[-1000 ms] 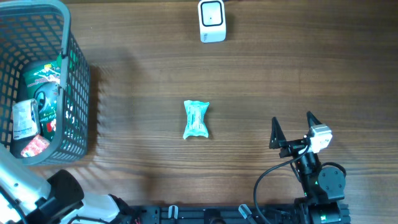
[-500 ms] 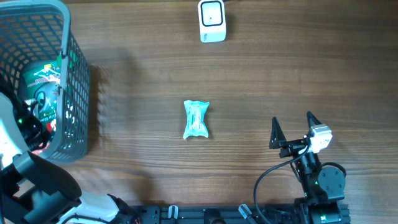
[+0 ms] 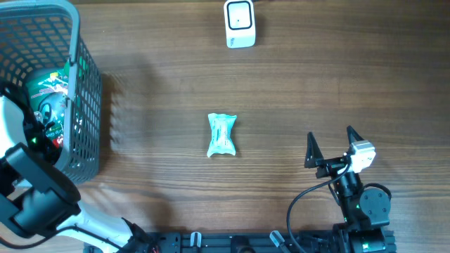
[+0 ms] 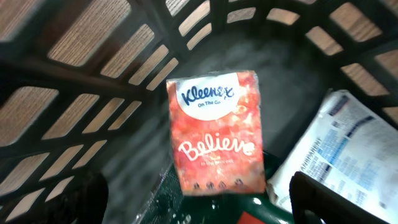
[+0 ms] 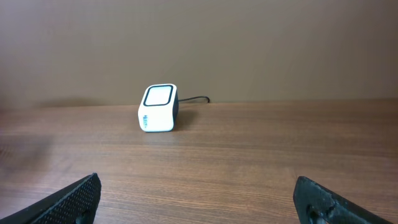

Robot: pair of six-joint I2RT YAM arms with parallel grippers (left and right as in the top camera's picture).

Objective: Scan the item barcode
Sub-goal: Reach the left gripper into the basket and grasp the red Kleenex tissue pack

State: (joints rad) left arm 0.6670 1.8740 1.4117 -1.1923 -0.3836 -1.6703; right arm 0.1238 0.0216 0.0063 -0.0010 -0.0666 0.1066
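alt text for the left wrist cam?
A red Kleenex tissue pack lies inside the dark basket, centred before the open left gripper. A white printed packet lies to its right; wood table shows through the mesh.

Red tissue pack (image 4: 214,137), teal packet (image 3: 221,134), grey basket (image 3: 88,119).

I see a red Kleenex pack (image 4: 214,137) mid-frame in the basket (image 4: 140,155), a white packet (image 4: 336,149) at right. My left gripper (image 4: 208,202) stands spread wide.
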